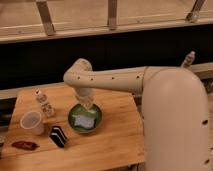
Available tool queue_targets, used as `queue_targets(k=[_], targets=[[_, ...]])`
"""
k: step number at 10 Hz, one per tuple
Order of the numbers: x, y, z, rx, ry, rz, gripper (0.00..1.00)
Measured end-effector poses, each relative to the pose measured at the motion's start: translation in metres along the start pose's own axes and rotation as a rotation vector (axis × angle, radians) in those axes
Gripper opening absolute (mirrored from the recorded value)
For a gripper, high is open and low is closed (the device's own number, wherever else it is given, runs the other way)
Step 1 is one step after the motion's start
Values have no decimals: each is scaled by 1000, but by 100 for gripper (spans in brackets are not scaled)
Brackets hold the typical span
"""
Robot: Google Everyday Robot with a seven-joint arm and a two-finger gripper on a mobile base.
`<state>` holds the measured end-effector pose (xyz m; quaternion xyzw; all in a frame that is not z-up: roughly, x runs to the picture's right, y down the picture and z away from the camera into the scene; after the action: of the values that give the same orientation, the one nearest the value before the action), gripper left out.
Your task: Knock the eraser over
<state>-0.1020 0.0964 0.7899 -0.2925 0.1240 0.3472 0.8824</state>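
The eraser [58, 136], a small black block with white stripes, lies on the wooden table [120, 137] near the front left. It is just right of and below a white cup [31, 122]. My gripper [88, 105] hangs at the end of the white arm, over the back rim of a green bowl [85, 118], up and to the right of the eraser and apart from it.
A pale blue-white square pad [84, 120] lies in the green bowl. A small bottle [44, 103] stands behind the cup. A flat dark red packet [24, 145] lies at the front left edge. A dark wall and railing run behind the table.
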Motion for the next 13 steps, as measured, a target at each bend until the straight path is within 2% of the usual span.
queue_targets(k=[3, 5, 8, 11, 13], targets=[[-4, 14, 14, -59, -4, -25, 0], [-2, 31, 16, -67, 3, -41, 0], [11, 77, 21, -72, 32, -44, 0], [24, 91, 33, -87, 58, -24, 0], [26, 98, 33, -90, 65, -19, 0]])
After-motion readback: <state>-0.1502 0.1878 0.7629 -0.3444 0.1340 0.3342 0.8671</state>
